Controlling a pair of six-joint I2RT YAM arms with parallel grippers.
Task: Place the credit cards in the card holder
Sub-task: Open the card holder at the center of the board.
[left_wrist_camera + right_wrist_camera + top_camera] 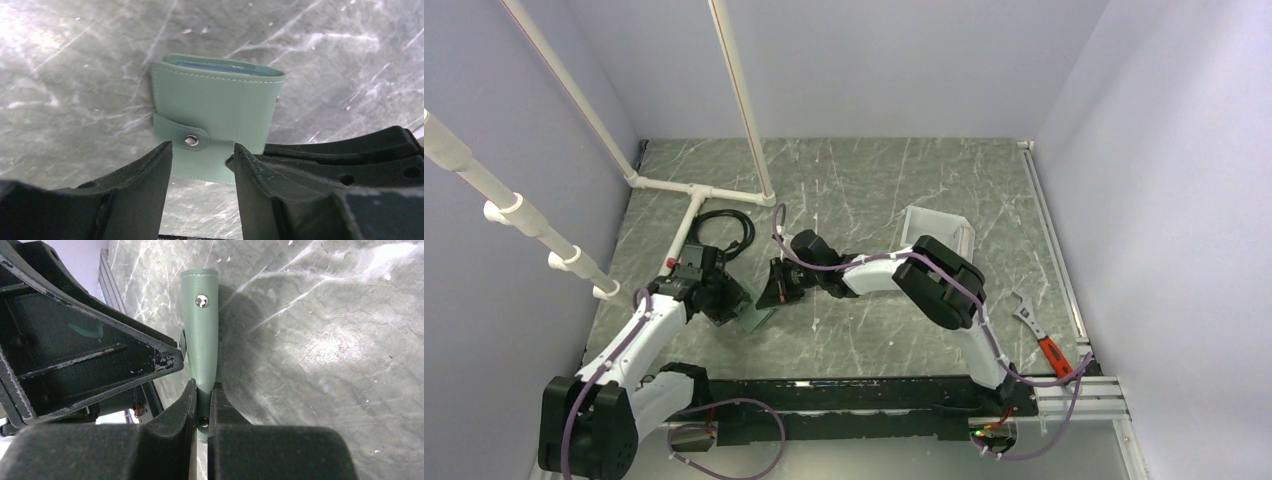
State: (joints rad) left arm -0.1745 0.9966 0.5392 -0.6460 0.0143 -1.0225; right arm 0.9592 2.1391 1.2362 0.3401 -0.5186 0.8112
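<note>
Clamping the card holder (200, 335) by one narrow edge, the right hand (203, 386) has both fingers pressed together on the folded sage-green cover, which its own camera sees edge-on; the left hand (202, 148) faces the holder's flat side with its fingers apart, and the strap with the snap stud (190, 141) sits in the gap between them; from the right wrist view the tip of one left finger lies against the holder's face; a strip of light blue lining shows at the holder's far edge; whether the holder rests on the surface (874, 180) or hangs just above it I cannot tell; both hands meet left of the middle of the surface; a white bin (939, 228) stands well apart behind the right arm; a red-handled tool (1036, 335) lies near the right edge; a black cable (729, 225) curls behind the left hand.
</note>
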